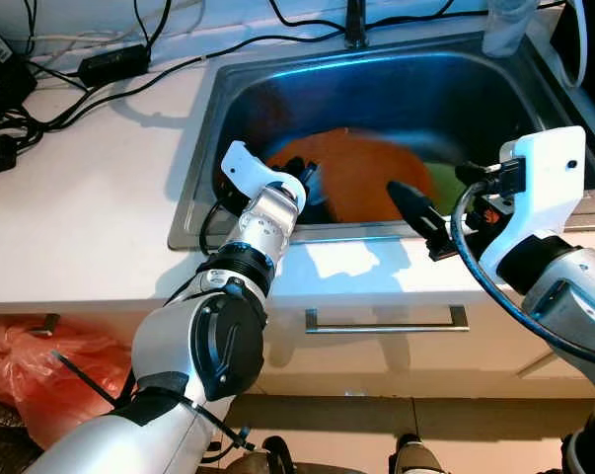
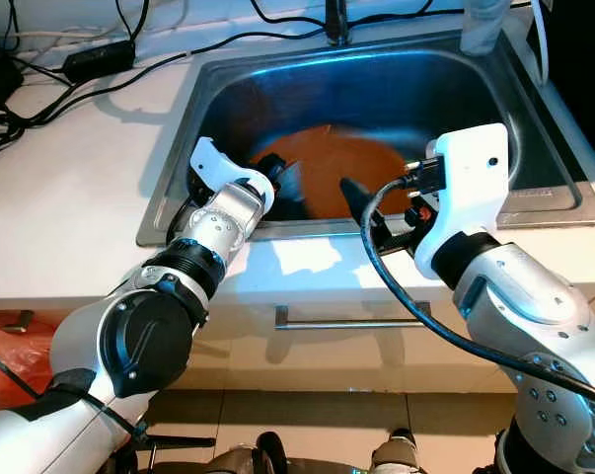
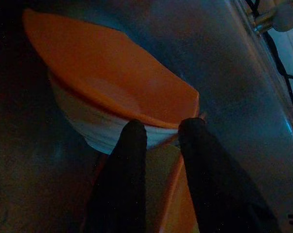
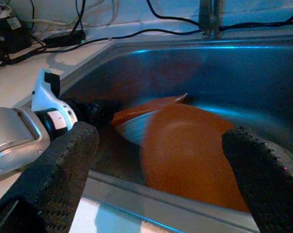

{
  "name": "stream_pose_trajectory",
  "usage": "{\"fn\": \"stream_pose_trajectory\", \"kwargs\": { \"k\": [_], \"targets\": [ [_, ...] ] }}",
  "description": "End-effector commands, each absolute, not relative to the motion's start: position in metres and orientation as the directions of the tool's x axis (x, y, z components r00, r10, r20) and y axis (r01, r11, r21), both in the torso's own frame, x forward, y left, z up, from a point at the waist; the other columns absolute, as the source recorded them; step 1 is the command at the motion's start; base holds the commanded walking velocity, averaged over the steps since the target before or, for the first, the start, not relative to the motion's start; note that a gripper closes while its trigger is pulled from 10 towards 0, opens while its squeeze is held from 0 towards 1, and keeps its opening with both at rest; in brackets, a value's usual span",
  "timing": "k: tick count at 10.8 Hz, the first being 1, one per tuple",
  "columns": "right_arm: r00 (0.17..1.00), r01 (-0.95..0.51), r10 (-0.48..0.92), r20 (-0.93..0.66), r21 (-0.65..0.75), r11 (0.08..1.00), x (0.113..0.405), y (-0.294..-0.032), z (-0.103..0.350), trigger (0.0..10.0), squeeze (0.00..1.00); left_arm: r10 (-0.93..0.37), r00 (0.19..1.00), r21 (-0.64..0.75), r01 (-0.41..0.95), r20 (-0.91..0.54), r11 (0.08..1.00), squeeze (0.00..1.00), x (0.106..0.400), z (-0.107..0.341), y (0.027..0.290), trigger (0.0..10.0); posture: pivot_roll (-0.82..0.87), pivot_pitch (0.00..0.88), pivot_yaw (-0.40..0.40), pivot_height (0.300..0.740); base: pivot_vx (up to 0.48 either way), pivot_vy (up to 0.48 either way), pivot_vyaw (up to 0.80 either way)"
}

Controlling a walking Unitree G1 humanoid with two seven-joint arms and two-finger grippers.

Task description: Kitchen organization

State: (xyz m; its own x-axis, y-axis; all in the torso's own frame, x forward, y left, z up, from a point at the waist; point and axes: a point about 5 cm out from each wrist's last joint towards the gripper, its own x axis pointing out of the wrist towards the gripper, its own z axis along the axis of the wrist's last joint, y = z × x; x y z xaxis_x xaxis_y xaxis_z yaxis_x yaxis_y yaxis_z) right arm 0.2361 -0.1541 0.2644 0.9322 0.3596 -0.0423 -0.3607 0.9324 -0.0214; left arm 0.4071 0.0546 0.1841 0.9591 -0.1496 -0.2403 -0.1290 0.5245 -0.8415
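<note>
- Left gripper (image 3: pixel 158 133): fingers (image 3: pixel 131 145) were narrowly parted, one either side of the rim of an orange bowl (image 3: pixel 107 82) with a white outside. Looked like a pinch on the rim; full closure couldn't be confirmed from the wrist view.
- Right gripper (image 4: pixel 158 141): fingers (image 4: pixel 63 160) were spread wide, holding nothing, hovering over the front edge of the sink (image 1: pixel 534 89).
- Bowl sat tilted inside the sink, toward the sink's left-front corner, propped against other orange dishware.
- An orange plate (image 1: pixel 371 178) lay in the sink's middle, just beside the bowl; blurred, so exact contact between them was unclear. Something green (image 1: pixel 445 183) sat to the plate's right, too blurred to name.
- Faucet (image 1: pixel 354 25) stood at the sink's back edge; cables (image 1: pixel 110 99) ran over the counter (image 1: pixel 80 197) left of the sink.
- Step, as I read it: left arm picking the bowl out of the sink, right arm staged to take the plate.
- Next move needs a firm rim grip, then a straight lift clear of the sink's front wall; the bowl's tilt means it may swing or slip once off its support.
- Right gripper should stay wide until it is down around the plate's edge.
</note>
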Motion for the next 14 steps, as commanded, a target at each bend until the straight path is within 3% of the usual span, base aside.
{"fn": "stream_pose_trajectory", "kwargs": {
  "k": [1,9,12,14],
  "targets": [
    [0.924,-0.380,0.378,-0.049,-0.030,0.925,0.234,-0.152,0.265,10.0,0.00,-0.154,0.921,-0.831,-0.239,-0.358,0.503,1.00,0.398,0.153,0.056,10.0,-0.38,0.206,0.147,0.740,0.000,0.000,0.00],
    [0.920,-0.390,0.387,-0.064,-0.036,0.920,0.237,-0.154,0.265,10.0,0.00,-0.154,0.929,-0.833,-0.219,-0.338,0.508,1.00,0.401,0.160,0.058,10.0,-0.37,0.200,0.134,0.740,0.000,0.000,0.00],
    [0.911,-0.409,0.407,-0.059,-0.027,0.912,0.245,-0.152,0.265,10.0,0.00,-0.160,0.952,-0.802,-0.122,-0.261,0.585,1.00,0.407,0.175,0.064,10.0,-0.31,0.174,0.113,0.740,0.000,0.000,0.00],
    [0.898,-0.438,0.436,-0.053,-0.018,0.899,0.254,-0.147,0.265,10.0,0.00,-0.163,0.970,-0.714,-0.016,-0.181,0.700,1.00,0.412,0.190,0.073,10.0,-0.26,0.156,0.096,0.740,0.000,0.000,0.00]
  ]
}}
